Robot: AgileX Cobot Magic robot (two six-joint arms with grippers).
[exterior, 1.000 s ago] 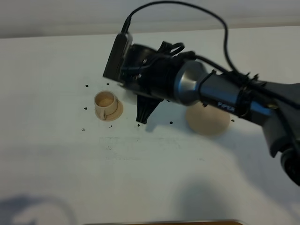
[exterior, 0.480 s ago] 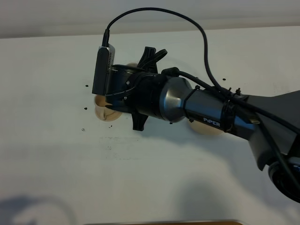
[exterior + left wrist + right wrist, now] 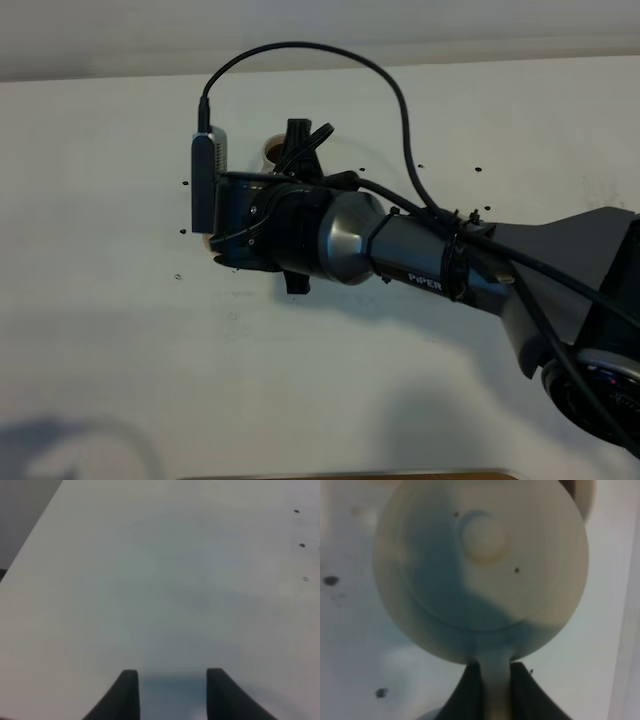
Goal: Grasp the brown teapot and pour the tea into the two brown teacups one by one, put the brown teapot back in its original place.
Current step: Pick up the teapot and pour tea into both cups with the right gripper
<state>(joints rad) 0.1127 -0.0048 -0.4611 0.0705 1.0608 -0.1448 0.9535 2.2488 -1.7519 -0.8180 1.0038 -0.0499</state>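
Observation:
My right gripper is shut on the loop handle of the brown teapot. The right wrist view shows the teapot from above, with its lid and knob. In the high view the right arm's wrist reaches across to the left and hides the teapot. It also covers the left teacup and the large saucer. A tan rim, apparently the other teacup, shows just behind the wrist. A tan edge also shows in a corner of the right wrist view. My left gripper is open and empty over bare table.
Small dark specks dot the white table around the cups. A black cable loops above the right wrist. A brown edge runs along the front. The table's far edge lies behind.
The right arm has swung left and rolled with the teapot. Its wrist now covers the left teacup and the large saucer, which both showed a second ago.

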